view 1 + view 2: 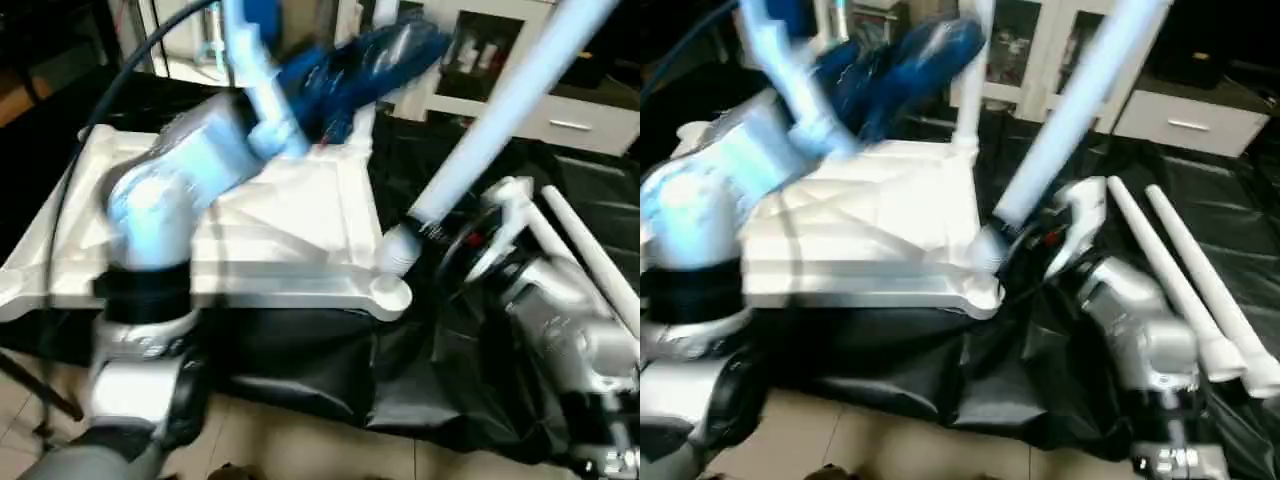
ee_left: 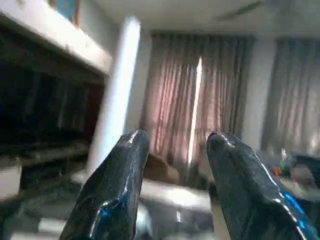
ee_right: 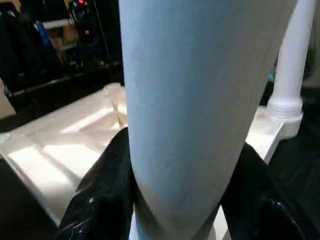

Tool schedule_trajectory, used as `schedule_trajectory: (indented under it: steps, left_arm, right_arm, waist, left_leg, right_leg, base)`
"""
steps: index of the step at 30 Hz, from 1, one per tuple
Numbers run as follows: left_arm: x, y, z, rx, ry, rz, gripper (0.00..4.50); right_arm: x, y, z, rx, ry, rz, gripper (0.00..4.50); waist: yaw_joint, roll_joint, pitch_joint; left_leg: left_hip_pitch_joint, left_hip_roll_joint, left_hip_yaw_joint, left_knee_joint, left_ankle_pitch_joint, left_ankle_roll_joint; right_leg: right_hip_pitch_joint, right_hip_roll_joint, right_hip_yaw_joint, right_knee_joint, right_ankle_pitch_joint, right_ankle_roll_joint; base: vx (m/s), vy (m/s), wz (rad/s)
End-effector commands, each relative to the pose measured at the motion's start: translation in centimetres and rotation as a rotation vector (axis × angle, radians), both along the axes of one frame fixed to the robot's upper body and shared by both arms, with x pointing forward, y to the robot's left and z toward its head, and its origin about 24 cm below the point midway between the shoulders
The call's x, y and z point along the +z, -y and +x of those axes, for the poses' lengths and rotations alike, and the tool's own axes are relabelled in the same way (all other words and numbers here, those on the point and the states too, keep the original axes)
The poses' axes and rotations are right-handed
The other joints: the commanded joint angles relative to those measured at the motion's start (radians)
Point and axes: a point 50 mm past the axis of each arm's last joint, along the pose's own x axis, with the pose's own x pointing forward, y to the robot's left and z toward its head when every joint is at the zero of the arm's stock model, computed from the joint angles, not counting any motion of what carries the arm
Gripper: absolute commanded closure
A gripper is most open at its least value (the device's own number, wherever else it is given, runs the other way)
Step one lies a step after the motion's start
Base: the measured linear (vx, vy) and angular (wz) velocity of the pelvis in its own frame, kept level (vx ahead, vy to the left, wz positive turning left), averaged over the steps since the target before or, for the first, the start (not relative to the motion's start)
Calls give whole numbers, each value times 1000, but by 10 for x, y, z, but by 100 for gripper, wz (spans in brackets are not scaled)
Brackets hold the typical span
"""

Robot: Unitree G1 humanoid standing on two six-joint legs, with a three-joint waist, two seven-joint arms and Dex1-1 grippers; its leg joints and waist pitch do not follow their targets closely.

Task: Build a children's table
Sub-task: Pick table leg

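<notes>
The white table top lies upside down on a worktop draped in black sheeting, its ribbed, X-braced underside facing up.

The right claw is closed around a long tapered white leg, one black finger pressed to each side of the tube near its thick end. Just below the claw, the leg's threaded end sits at the round corner socket on the table top's near right corner; whether it is seated in the socket cannot be told. From the claw the leg slants up and away. Beyond that claw, another leg stands upright in the far corner socket.

Two loose legs lie side by side on the sheeting, just to the outer side of the right claw.

The left claw is raised above the table top, its fingers standing moderately apart with nothing between them. Past it stand curtains and a white table leg.
</notes>
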Motion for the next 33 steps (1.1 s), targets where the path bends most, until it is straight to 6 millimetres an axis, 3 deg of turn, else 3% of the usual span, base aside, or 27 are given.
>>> schedule_trajectory:
  steps: [1, 3, 5, 6, 7, 8, 10, 12, 13, 16, 21, 22, 23, 31, 33]
  left_arm:
    - [-9, 1, -1, 6, 29, 95, 220]
    - [-32, -8, 8, 120, 61, 255, 220]
    - [-89, -23, 23, 298, 135, 585, 220]
    - [-103, -24, 22, 290, 142, 643, 220]
    - [-121, -24, 18, 259, 144, 708, 220]
    - [-134, -20, 13, 211, 132, 728, 220]
    - [-148, -11, 5, 138, 101, 732, 220]
    - [-151, -9, 4, 128, 99, 736, 220]
    - [-160, -5, 1, 92, 95, 749, 220]
    - [-178, 2, 2, 63, 101, 786, 220]
    - [-185, 0, 11, 84, 159, 833, 220]
    - [-186, 0, 12, 84, 165, 838, 220]
    - [-188, -1, 14, 88, 178, 854, 220]
    - [-191, -5, 24, 114, 238, 885, 220]
    - [-188, -6, 27, 114, 240, 871, 220]
  right_arm:
    - [-1, 10, 1, -24, -25, 1, 267]
    - [-4, 14, 2, -19, -45, -7, 267]
    - [-7, 17, 2, 10, -65, -39, 267]
    - [-7, 17, 2, 13, -66, -40, 267]
    - [-6, 16, 3, 16, -67, -38, 267]
    - [-6, 15, 3, 22, -67, -36, 267]
    - [-6, 14, 2, 28, -69, -36, 267]
    - [-7, 15, 2, 28, -70, -38, 267]
    - [-7, 14, 0, 31, -72, -37, 267]
    - [-9, 12, -5, 49, -83, -29, 267]
    - [-13, 13, -8, 58, -93, -27, 267]
    - [-13, 13, -8, 58, -94, -26, 267]
    - [-14, 11, -8, 57, -94, -26, 267]
    - [-14, 7, -10, 63, -93, -24, 267]
    - [-15, 7, -11, 65, -94, -25, 267]
  waist:
    - [-4, 7, -73]
    - [-7, 5, -70]
    - [-13, -6, -67]
    - [-11, -2, -67]
    - [-13, -8, -71]
    - [-12, -3, -73]
    - [-14, -7, -78]
    - [-7, -6, -79]
    - [-7, -7, -75]
    - [-5, -7, -70]
    - [-9, -4, -72]
    - [-12, -8, -71]
    - [-14, -1, -71]
    - [-11, 5, -75]
    - [-8, 6, -73]
  left_leg:
    - [19, 19, 7, -71, 0, 39]
    - [14, 21, 3, -77, -27, 36]
    - [13, 23, 2, -80, -65, 23]
    - [13, 22, 0, -81, -65, 20]
    - [12, 23, -1, -82, -50, 10]
    - [13, 24, -1, -82, -41, 4]
    - [15, 24, 3, -77, 22, 7]
    - [19, 24, 6, -74, 33, 14]
    - [15, 22, 7, -76, 19, 17]
    - [16, 22, 9, -79, -47, 16]
    - [12, 24, 0, -83, -86, -3]
    - [10, 24, 0, -83, -91, -5]
    - [13, 24, 1, -83, -103, -8]
    - [15, 25, -1, -81, -81, -1]
    - [15, 25, -1, -83, -99, -4]
  right_leg:
    - [58, -31, 19, -49, 63, -268]
    - [61, -33, 19, -55, 5, -238]
    - [61, -36, 23, -67, -92, -176]
    - [59, -38, 23, -69, -113, -163]
    - [60, -40, 23, -66, -117, -148]
    - [58, -41, 23, -62, -105, -150]
    - [53, -37, 21, -49, 9, -194]
    - [49, -37, 21, -45, 63, -228]
    - [51, -36, 21, -47, 68, -240]
    - [51, -38, 23, -59, -8, -225]
    - [56, -43, 23, -62, -58, -206]
    - [56, -43, 23, -63, -64, -205]
    - [52, -43, 23, -66, -74, -206]
    - [54, -42, 22, -55, 14, -242]
    - [54, -43, 22, -57, -8, -244]
  base:
    - [0, 0, 0]
    - [0, 0, 0]
    - [0, 0, 0]
    - [0, 0, 0]
    - [0, 0, 0]
    - [0, 0, 0]
    - [0, 0, 0]
    - [0, 0, 0]
    - [0, 0, 0]
    - [0, 0, 0]
    - [0, 0, 0]
    - [0, 0, 0]
    - [0, 0, 0]
    - [0, 0, 0]
    - [0, 0, 0]
